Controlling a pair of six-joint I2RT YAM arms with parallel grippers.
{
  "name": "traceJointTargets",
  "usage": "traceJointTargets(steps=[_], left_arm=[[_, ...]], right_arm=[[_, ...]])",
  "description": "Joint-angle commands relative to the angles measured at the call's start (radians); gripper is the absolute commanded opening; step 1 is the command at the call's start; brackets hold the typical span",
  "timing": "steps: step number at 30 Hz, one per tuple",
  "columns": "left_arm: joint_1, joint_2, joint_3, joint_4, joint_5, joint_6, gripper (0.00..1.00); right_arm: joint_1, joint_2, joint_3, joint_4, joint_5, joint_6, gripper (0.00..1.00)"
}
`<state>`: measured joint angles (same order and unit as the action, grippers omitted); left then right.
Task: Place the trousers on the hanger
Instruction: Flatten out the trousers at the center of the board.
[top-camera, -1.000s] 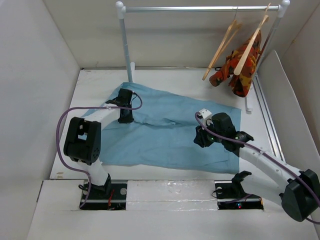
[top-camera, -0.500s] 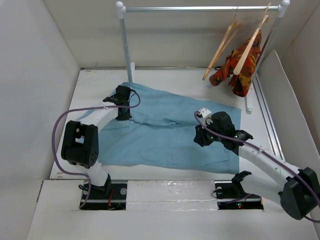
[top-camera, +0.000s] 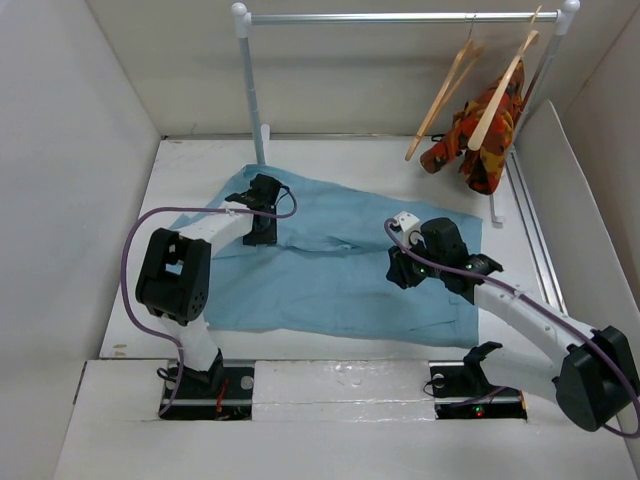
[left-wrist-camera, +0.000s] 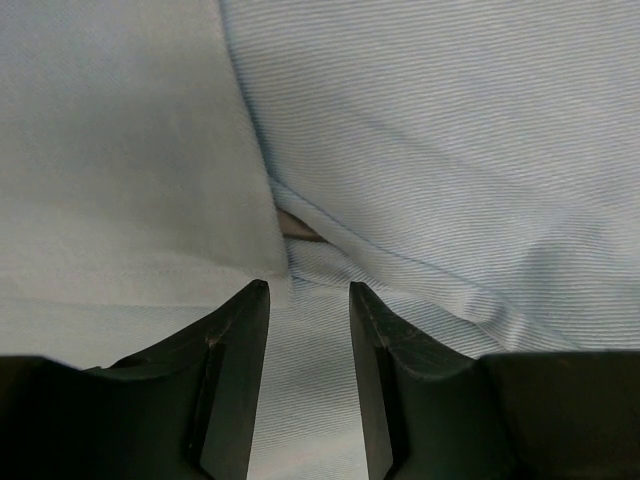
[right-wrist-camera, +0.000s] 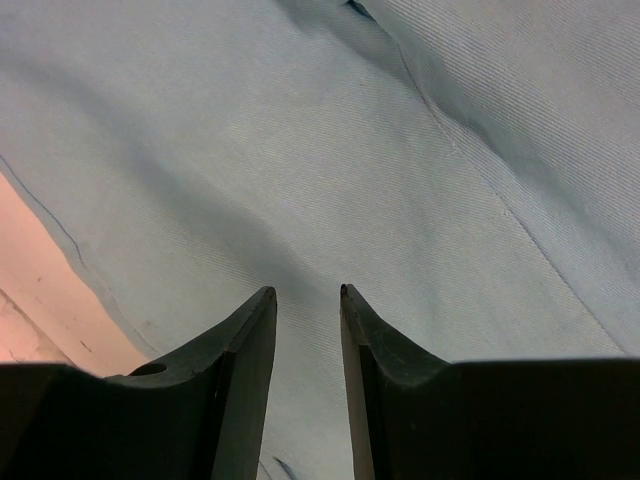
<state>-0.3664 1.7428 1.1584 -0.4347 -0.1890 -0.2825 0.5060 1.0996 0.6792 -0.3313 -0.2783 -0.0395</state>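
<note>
The light-blue trousers lie spread flat on the white table. My left gripper is down on their upper left part. Its jaws stand narrowly apart with nothing between them. My right gripper is above the right half of the trousers, its jaws also narrow with nothing between them. The bare wooden hanger hangs tilted on the rail at the back right, far from both grippers.
A metal clothes rail spans the back on two white posts. A second wooden hanger next to the bare one carries an orange-red patterned garment. White walls close in the left, right and back.
My left gripper has moved right, and the trousers have stayed where they were. My right gripper has shifted slightly up and left.
</note>
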Motion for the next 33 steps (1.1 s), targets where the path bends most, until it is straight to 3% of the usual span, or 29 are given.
traceJointTargets(steps=[1, 5, 15, 26, 33], left_arm=[[0.006, -0.032, -0.006, 0.004, -0.053, -0.032, 0.34], [0.006, -0.039, -0.028, 0.027, -0.055, -0.037, 0.38], [0.017, -0.058, -0.123, 0.025, -0.104, -0.072, 0.24], [0.046, -0.049, -0.095, 0.054, -0.096, -0.073, 0.30], [0.026, -0.042, -0.028, 0.054, -0.081, -0.060, 0.37]], right_arm=[[-0.007, -0.027, 0.026, 0.017, -0.016, -0.017, 0.38], [-0.007, -0.043, -0.001, 0.014, -0.018, -0.008, 0.38], [-0.017, -0.075, -0.023, 0.005, -0.010, 0.001, 0.38], [-0.017, -0.093, -0.059, 0.008, -0.018, 0.015, 0.38], [-0.037, -0.142, -0.102, 0.001, 0.005, 0.032, 0.54]])
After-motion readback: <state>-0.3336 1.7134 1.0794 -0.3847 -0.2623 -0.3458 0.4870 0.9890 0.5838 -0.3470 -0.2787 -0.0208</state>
